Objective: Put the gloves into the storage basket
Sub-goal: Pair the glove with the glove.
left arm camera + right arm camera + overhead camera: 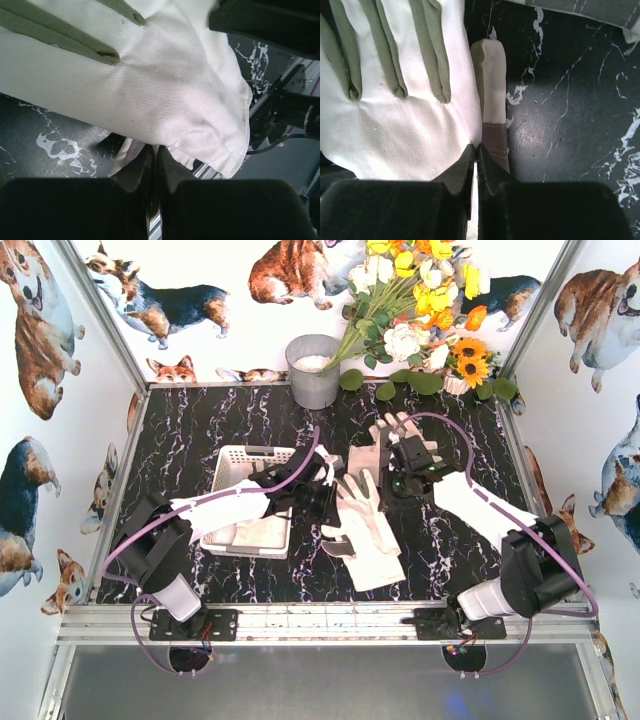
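Seen from above, one white storage basket [250, 452] sits left of centre on the black tabletop [200, 420]. What look like two gloves [365, 535] lie just right of it, between the left gripper [328, 500] and the right gripper [390, 485]. Only the left wrist view shows that gripper's jaws pressed together, pinching a cream hem of one of the gloves. The right wrist view shows the other jaws together on an edge beside a thumb.

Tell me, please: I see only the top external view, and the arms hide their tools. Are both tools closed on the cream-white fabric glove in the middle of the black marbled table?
Observer: Left wrist view: the left tool is shut, its jaws pinching the edge of the cream-white fabric glove.
Operator: And the right one?
Observer: Right wrist view: the right tool is shut as well, pinching glove fabric where the thumb meets the palm.
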